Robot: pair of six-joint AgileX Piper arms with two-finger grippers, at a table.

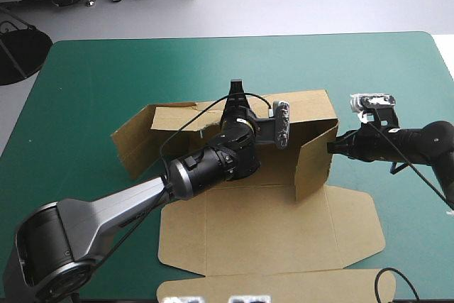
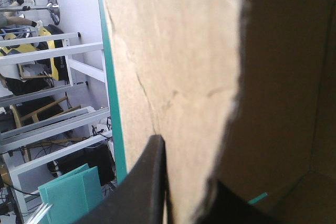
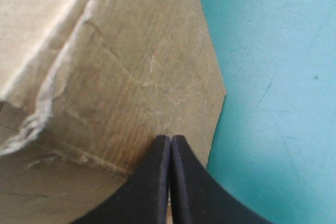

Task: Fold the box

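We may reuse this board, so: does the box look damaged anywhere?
Yes. The box looks worn: ahead of the right gripper a wall edge is frayed pale and its face creased. The wall held by the left gripper shows crease lines and a ragged edge.

Mid-table (image 1: 106, 69): box (image 1: 312, 115), nearer to near edge than far. lid (image 1: 269, 235) flat on table on box's near side, reaching close to near edge. far wall (image 1: 177, 115) and right wall (image 1: 316, 164) raised; left flap (image 1: 131, 143) splayed out leftward. left gripper (image 1: 237, 97) astride far wall, board between its fingers. right gripper (image 1: 330, 147) outside box on its right, tips touching right wall's outer face.
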